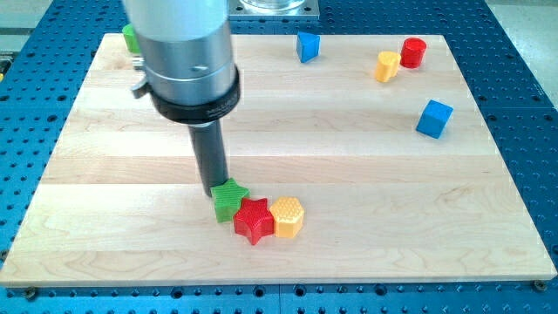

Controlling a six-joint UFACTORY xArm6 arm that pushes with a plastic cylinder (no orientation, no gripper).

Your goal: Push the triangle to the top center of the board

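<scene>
A blue block [307,45] that looks like a triangle lies near the view's top, a little right of centre. My tip [215,191] is far from it, low on the wooden board [366,218] and left of centre. The tip touches the upper left side of a green star [230,201]. A red star [254,220] sits against the green star's lower right, and a yellow hexagon [287,216] touches the red star's right side.
A red cylinder [412,51] and a yellow block [387,66] sit together at the top right. A blue cube [434,118] lies below them at the right. A green block [131,37] at the top left is partly hidden behind the arm's body [185,61].
</scene>
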